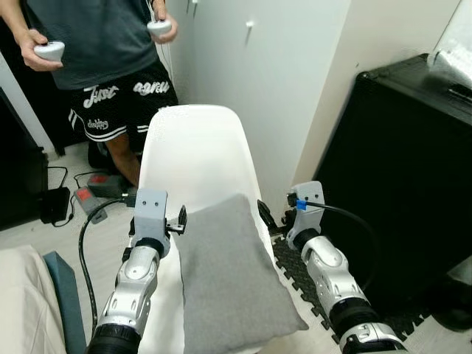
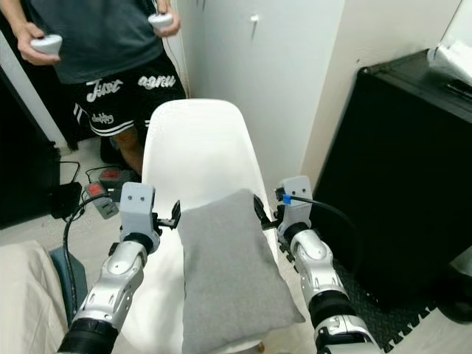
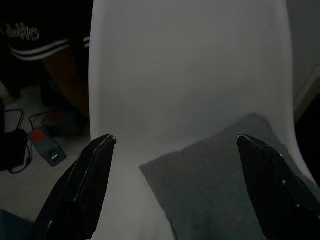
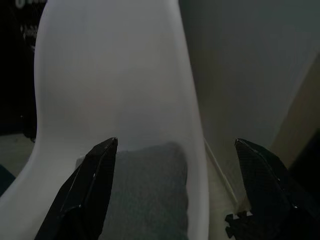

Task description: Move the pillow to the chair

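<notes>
A grey pillow (image 1: 228,273) lies on the seat of a white plastic chair (image 1: 195,147), its far end towards the backrest and its near corner past the seat's front edge. My left gripper (image 1: 181,219) is at the pillow's far left corner and my right gripper (image 1: 267,216) at its far right corner. In the left wrist view the fingers (image 3: 85,175) stand wide apart, with the pillow (image 3: 220,180) low between them. The right wrist view shows my right gripper (image 4: 175,143) open too, over the pillow's (image 4: 145,185) far edge and the chair back (image 4: 110,75).
A person (image 1: 110,59) stands behind the chair at the left with a controller in each hand. A black cabinet (image 1: 398,169) stands close on the right and a white wall (image 1: 287,66) behind. Cables and two grey battery packs lie on the floor at left; a black foam mat (image 1: 299,273) lies at right.
</notes>
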Available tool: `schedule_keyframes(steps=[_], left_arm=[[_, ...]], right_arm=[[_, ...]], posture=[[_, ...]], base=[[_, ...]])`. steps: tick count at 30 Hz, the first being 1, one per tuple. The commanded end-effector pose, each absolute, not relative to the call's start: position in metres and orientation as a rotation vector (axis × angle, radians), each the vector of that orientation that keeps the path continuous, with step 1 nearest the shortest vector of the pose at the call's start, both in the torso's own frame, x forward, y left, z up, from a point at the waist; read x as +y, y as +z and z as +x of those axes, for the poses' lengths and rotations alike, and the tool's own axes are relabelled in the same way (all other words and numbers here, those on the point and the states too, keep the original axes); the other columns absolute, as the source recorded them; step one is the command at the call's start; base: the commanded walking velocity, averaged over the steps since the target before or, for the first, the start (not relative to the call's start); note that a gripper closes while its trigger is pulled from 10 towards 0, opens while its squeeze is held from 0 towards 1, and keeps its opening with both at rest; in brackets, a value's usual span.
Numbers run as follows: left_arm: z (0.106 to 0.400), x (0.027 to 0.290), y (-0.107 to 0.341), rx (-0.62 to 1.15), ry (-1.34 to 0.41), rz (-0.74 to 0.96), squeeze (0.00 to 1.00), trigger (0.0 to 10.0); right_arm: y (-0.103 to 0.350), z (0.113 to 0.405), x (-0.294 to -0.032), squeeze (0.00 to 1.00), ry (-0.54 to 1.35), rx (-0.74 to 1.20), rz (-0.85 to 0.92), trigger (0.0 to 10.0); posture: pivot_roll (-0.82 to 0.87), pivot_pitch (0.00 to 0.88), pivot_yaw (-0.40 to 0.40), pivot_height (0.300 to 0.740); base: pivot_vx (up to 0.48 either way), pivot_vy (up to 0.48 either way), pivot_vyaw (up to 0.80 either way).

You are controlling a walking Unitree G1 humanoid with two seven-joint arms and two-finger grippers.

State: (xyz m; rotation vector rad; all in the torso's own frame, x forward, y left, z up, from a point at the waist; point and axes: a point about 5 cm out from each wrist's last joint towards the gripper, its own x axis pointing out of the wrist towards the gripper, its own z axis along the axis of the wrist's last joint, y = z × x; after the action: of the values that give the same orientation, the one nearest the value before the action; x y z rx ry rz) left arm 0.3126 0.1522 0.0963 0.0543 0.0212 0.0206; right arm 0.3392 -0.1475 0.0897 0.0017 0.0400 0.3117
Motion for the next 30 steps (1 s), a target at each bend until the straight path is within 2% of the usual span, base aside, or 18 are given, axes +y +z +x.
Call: schedule_keyframes(steps=[1,10,25,30], left_arm=[[0.31,0.153,0.092,0.045,0.024,0.06,0.0,10.0],[0.31,0.154,0.091,0.048,0.024,0.062,0.0,10.0],[0.309,0.155,0.09,0.051,0.027,0.06,0.0,10.0],[0.309,0.154,0.084,0.086,0.032,0.051,0.0,10.0]], right_arm=[[0.087,0.337,-0.148,0.0,0.308,0.053,0.019,10.0],[0.085,0.336,-0.148,0.0,0.309,0.06,0.018,10.0],[0.083,0.336,-0.147,0.0,0.308,0.074,0.004,10.0],[0.069,0.333,-0.144,0.0,0.32,0.156,-0.049,10.0]], posture=[[0.01,0.085,-0.031,0.708],[0.01,0.083,-0.031,0.737],[0.01,0.075,-0.031,0.74],[0.01,0.075,-0.033,0.74]], base=[[0.0,0.0,0.0],[0.0,0.0,0.0],[0.0,0.0,0.0],[0.0,0.0,0.0]])
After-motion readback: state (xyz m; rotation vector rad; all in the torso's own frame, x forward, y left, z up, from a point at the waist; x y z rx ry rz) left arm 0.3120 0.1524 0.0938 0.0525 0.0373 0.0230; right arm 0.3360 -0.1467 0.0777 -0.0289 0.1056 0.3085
